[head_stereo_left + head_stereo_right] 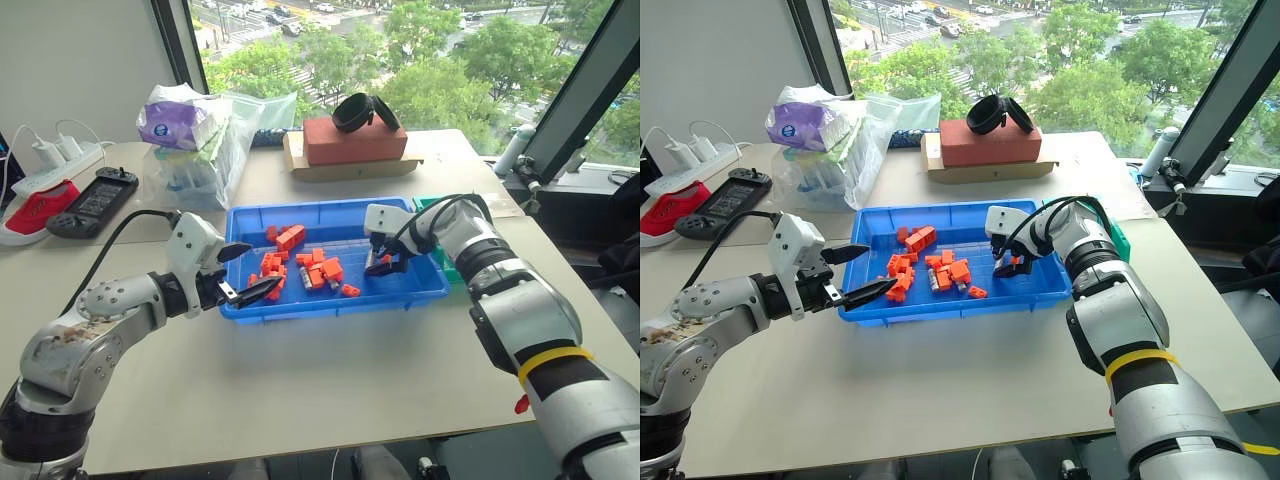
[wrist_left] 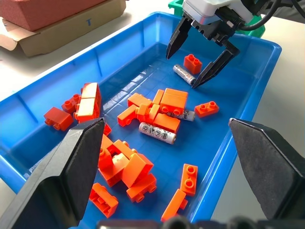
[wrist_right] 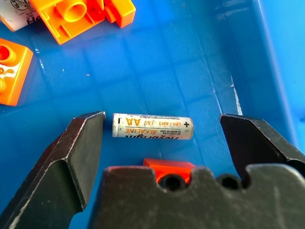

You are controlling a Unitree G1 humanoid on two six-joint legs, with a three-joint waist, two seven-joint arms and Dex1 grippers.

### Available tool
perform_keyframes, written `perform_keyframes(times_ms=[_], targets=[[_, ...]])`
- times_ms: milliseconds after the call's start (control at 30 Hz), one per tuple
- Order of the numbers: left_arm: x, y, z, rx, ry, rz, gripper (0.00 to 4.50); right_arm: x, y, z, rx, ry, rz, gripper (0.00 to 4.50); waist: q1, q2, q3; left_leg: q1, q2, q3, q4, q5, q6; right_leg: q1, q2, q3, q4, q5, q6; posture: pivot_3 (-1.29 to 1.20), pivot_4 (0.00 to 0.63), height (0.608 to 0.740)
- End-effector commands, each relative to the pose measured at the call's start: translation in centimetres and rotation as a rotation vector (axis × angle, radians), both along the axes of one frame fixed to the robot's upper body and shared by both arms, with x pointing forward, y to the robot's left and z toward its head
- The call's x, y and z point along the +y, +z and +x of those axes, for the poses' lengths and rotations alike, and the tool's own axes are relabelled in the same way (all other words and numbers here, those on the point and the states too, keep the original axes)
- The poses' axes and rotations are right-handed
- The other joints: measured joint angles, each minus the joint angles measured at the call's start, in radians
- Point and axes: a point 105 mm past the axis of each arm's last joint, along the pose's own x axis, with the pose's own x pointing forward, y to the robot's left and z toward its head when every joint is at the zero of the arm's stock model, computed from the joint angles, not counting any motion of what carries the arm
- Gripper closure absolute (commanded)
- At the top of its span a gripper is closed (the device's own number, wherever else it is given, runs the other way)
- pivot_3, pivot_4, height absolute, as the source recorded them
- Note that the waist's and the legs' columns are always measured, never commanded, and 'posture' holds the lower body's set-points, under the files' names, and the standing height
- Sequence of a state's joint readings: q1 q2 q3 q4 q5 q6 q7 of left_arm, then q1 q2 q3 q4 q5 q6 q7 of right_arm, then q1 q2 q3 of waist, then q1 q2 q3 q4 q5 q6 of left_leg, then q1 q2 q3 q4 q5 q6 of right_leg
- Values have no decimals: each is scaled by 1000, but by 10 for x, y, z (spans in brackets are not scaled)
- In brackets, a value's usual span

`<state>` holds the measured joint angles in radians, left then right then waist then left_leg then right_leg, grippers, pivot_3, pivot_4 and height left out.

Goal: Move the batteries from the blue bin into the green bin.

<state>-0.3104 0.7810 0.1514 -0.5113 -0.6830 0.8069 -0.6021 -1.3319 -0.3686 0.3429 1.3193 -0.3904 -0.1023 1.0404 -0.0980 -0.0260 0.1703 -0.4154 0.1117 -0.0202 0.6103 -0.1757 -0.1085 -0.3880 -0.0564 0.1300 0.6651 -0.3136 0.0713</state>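
The bench (image 1: 330, 370) carries the blue bin (image 1: 432, 291) near its middle, and the green bin (image 1: 428, 203) touches the blue bin's far right corner. Orange bricks (image 1: 322, 270) lie scattered over the blue bin's floor, most toward its left half.

The right gripper (image 2: 196, 62) hangs low inside the blue bin near its right wall, fingers spread wide and gripping nothing. One battery (image 3: 152, 126) lies flat on the floor right between those fingertips, one end close by one finger, the other end apart from the other. Two more batteries (image 2: 157, 133) lie among the bricks near the bin's middle.

The left gripper (image 1: 246, 271) hovers over the blue bin's left front corner, fingers parted and empty.
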Motion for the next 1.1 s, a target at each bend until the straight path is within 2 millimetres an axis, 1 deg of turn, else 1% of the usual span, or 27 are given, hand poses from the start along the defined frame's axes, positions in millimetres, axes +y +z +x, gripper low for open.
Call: perform_keyframes(times_ms=[33,100,200,267,300,333,467,533,633,700,767,833,933,967,1000,1067,1100], targets=[[0,5,-3,-38,2,33,0,-6,0,2,-2,-36,-17,26,0,0,0,0,0,0,0,0,0,0,0,0,0,0,0,0,150,740],[0,4,-4,-35,0,36,0,-10,-3,2,11,-62,-23,26,0,0,0,0,0,-1,0,0,0,0,0,-1,0,0,0,0,150,740],[0,5,-4,-36,0,32,0,-11,-4,2,28,-80,-16,736,0,0,0,0,0,-2,0,0,0,1,0,-2,0,0,0,0,150,740],[2,4,-4,-37,9,32,0,-11,-4,2,34,-86,-13,1389,1,0,0,0,0,-2,0,1,0,1,0,-2,0,0,0,0,150,740],[2,4,-4,-36,11,32,0,-11,-5,2,42,-93,-16,1795,1,0,0,0,0,-2,0,1,0,1,0,-2,0,0,0,0,150,740],[2,4,-4,-35,11,33,0,-12,-6,1,48,-97,-19,1906,1,0,0,0,0,-2,0,1,0,1,0,-3,0,0,0,0,150,740],[-1,2,-5,-33,5,30,0,-12,-8,1,49,-88,-34,1906,1,0,0,0,0,-3,0,1,0,2,0,-3,0,0,0,0,150,740],[0,2,-4,-33,8,29,0,-8,0,2,29,-80,-8,1906,1,0,0,0,0,-3,0,1,0,2,0,-3,0,0,0,0,150,740],[0,1,-5,-32,13,29,0,-1,18,4,4,-51,55,1906,0,0,0,0,0,-3,0,1,0,2,0,-3,0,0,0,0,150,740],[0,1,-5,-31,12,26,0,4,43,2,-14,-7,123,1906,0,0,0,0,0,-3,0,1,0,1,0,-3,0,0,0,0,150,740],[0,3,-5,-36,9,18,0,4,65,0,-23,20,182,1906,1,2,1,-1,0,-3,0,1,0,1,0,-3,0,0,0,0,150,740],[-3,9,-4,-54,0,12,0,-8,83,-2,-36,13,227,1906,2,3,3,-1,-1,-3,0,1,0,1,0,-3,0,0,0,0,150,740],[-11,24,-3,-87,-25,-38,0,-42,113,2,-131,-95,287,1906,19,3,3,-2,-1,-4,0,1,0,1,0,-5,-1,0,0,0,150,740],[-13,26,-3,-92,-31,-46,0,-50,118,3,-151,-123,295,1906,26,3,3,-3,-1,-4,0,1,0,1,-1,-5,-1,0,0,0,150,740],[-15,29,-3,-96,-43,-54,0,-63,122,3,-176,-162,284,1906,28,3,3,-3,-1,-4,0,1,0,1,-1,-5,-2,0,0,0,150,740],[-19,32,-3,-101,-67,-63,0,-95,128,1,-232,-246,201,1906,29,3,3,-3,-1,-4,-1,1,0,1,-1,-5,-2,0,0,0,150,740],[-20,33,-3,-102,-73,-66,0,-104,130,1,-249,-269,174,1906,30,3,3,-4,-1,-4,0,1,0,0,-1,-5,-2,0,0,0,150,740]])
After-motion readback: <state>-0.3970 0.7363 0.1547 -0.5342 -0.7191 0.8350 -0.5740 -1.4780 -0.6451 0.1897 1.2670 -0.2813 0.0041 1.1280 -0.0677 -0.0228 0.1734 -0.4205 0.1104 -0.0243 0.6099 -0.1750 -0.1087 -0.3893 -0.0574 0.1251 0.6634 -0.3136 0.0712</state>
